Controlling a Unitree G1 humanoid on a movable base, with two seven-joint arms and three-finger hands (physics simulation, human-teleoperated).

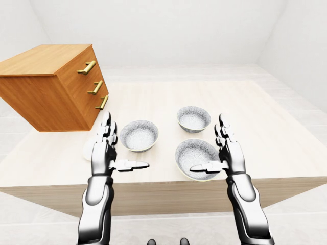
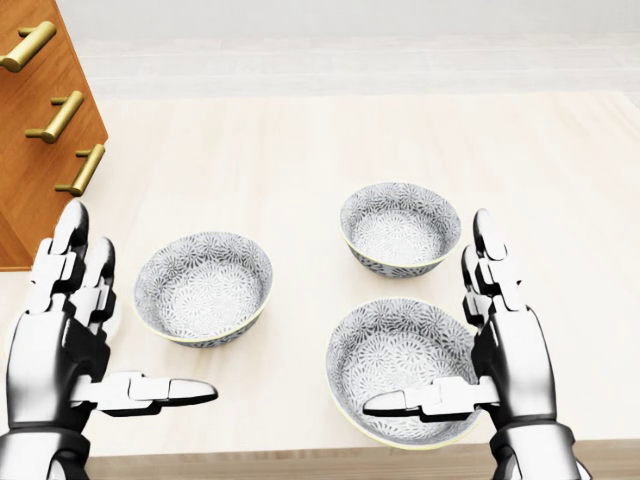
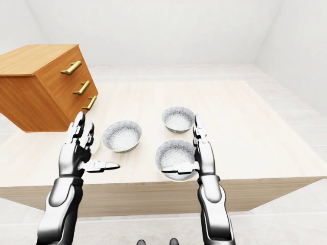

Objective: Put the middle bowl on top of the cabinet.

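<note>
Both hands are spread open and hold nothing. On my left hand (image 2: 58, 340) the fingers (image 2: 72, 250) point up and the thumb sticks out sideways. My right hand (image 2: 512, 350) mirrors it, its thumb lying across the near bowl (image 2: 385, 345) without, as far as I can judge, closing on the rim.

The left bowl (image 2: 203, 288) sits just inside my left thumb. The far bowl (image 2: 400, 228) stands beyond my right fingertips, close to the near one. The three form a triangle on the table (image 2: 300, 150), so I cannot say for sure which counts as the middle one, and picking the wrong bowl is my first worry.

Other risks are a shallow one-handed pinch letting a smooth rim slip, or a swing knocking the neighbouring bowl. A white disc (image 1: 87, 151) lies mostly hidden behind my left hand. The cabinet (image 1: 48, 99) rises beyond my left fingertips, and its top looks high, so a low carry could strike its brass handles (image 2: 60, 115).

I see no brand, label or writing, only the bowls' grey floral pattern.
</note>
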